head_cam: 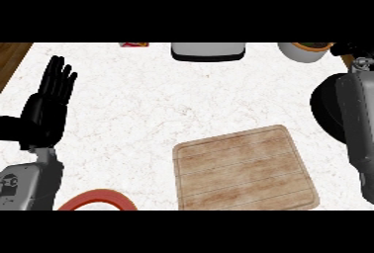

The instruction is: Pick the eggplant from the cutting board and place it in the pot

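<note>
The wooden cutting board point(245, 170) lies at the lower centre with nothing on it. No eggplant shows anywhere in the view. At the right edge a black pot point(326, 112) is mostly covered by my right forearm point(358, 131), which reaches up across it. Only dark bits of my right hand point(362, 63) show near the top right corner, and whether it holds anything is hidden. At the left my left hand point(50, 101) rests open, fingers straight and pointing up, holding nothing.
A red-rimmed round dish point(99, 200) pokes in at the bottom left. Along the counter's far edge stand a grey-and-white appliance point(208, 51), a white cup-like vessel point(303, 52) and a small red item point(133, 44). The white counter point(161, 99) ends at the left.
</note>
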`<action>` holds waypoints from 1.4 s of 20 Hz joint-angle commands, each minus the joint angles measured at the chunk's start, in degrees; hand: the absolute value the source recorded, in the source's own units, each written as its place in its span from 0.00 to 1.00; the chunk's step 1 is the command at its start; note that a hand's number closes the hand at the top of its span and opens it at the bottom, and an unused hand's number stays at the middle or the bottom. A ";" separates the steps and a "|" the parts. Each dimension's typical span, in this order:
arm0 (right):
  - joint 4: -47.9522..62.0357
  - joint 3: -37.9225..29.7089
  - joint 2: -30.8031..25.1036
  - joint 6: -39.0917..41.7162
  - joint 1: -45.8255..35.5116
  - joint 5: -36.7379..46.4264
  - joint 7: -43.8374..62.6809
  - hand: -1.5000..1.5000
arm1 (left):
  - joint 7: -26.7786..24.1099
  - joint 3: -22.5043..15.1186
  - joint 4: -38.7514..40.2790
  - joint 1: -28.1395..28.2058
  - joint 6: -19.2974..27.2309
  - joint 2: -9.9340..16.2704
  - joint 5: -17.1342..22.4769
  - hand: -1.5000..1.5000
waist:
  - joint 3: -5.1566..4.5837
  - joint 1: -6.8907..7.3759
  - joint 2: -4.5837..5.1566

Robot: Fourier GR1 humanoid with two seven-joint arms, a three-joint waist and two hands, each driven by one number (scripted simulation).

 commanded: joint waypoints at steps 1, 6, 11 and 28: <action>-11.31 -1.14 -0.75 0.77 10.04 -3.06 -0.55 1.00 | 0.89 0.91 0.31 -1.13 0.33 1.14 -0.45 0.50 | 0.00 -0.51 -0.11; -9.04 -6.29 -5.49 -4.11 15.37 -9.50 -7.85 1.00 | 1.11 -1.98 -2.49 0.72 0.81 -1.69 -1.28 0.50 | 0.03 0.42 0.20; -4.98 -7.18 -7.52 -6.18 16.57 -11.95 -10.92 1.00 | -0.92 -2.54 1.22 -1.66 3.28 -3.57 -3.61 0.50 | 0.01 0.63 0.31; 14.79 -16.30 -7.65 -15.78 13.33 -35.84 -32.95 0.00 | 2.02 1.10 -2.57 0.75 -1.98 1.01 0.68 0.50 | 0.05 1.32 0.39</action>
